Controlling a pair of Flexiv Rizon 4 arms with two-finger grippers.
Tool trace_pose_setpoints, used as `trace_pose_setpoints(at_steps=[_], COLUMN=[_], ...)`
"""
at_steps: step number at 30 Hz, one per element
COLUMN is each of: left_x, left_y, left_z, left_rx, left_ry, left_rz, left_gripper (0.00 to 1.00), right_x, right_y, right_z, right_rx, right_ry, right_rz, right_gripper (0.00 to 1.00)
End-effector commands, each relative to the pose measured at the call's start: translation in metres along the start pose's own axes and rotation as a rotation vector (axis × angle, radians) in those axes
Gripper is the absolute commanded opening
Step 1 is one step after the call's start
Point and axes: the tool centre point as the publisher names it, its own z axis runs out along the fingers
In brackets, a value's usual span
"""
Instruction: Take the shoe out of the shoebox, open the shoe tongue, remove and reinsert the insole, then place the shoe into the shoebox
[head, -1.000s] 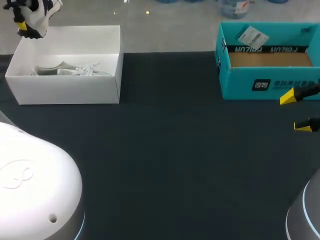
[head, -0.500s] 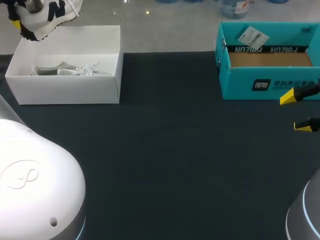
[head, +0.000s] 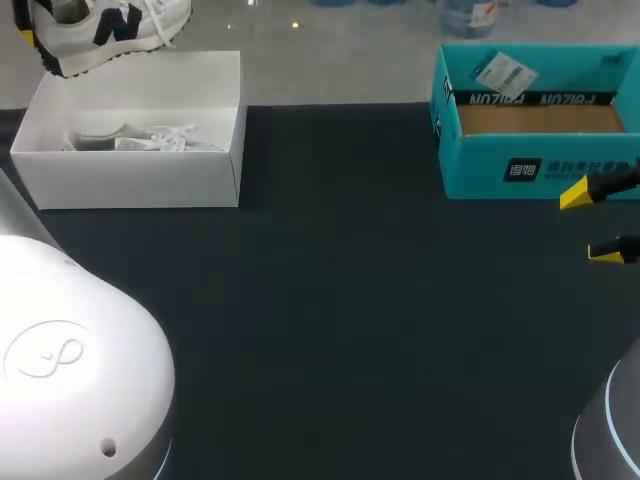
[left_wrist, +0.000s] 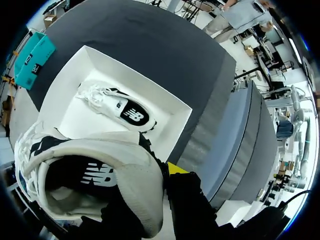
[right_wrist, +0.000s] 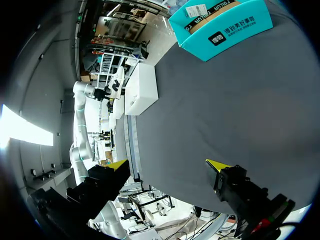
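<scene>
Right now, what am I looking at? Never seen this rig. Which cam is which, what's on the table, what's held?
This is a robot with two arms, each ending in a two-finger gripper with yellow tips. The head view looks down on the dark table from above and behind. The two round pictures come from cameras on the wrists. On the table stand a white shoebox, far left, with a second shoe lying in it, and an open teal box, far right. The left gripper is shut on the heel of a white and black shoe, held in the air above the shoebox. The right gripper is open and empty, just in front of the teal box.
</scene>
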Motion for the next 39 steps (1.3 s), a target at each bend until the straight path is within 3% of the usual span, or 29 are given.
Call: trace_pose_setpoints(at_steps=[1,3,19,24,33,39], left_x=[0.004,0.002,0.0,-0.01,-0.025,-0.026], left_y=[0.016,0.021,0.024,0.03,0.04,0.04], left_z=[-0.001,0.001,-0.001,0.007,0.02,0.02], left_rx=[-0.036,-0.077,-0.059,-0.116,-0.2,-0.207], left_ry=[-0.051,-0.047,-0.04,-0.046,0.041,0.047], left_rz=[0.403,0.451,0.504,0.557,0.528,0.507], left_gripper=[0.0,0.0,0.0,0.0,0.0,0.0], right_x=[0.0,0.0,0.0,0.0,0.0,0.0], right_y=[-0.002,-0.002,-0.002,-0.002,-0.002,-0.002], right_z=[0.0,0.0,0.0,0.0,0.0,0.0], right_rx=[-0.003,-0.003,-0.003,-0.003,-0.003,-0.003], right_ry=[-0.002,-0.002,-0.002,-0.002,-0.002,-0.002], right_rz=[0.001,0.001,0.001,0.001,0.001,0.001], right_gripper=[1.0,1.0,1.0,1.0,1.0,1.0])
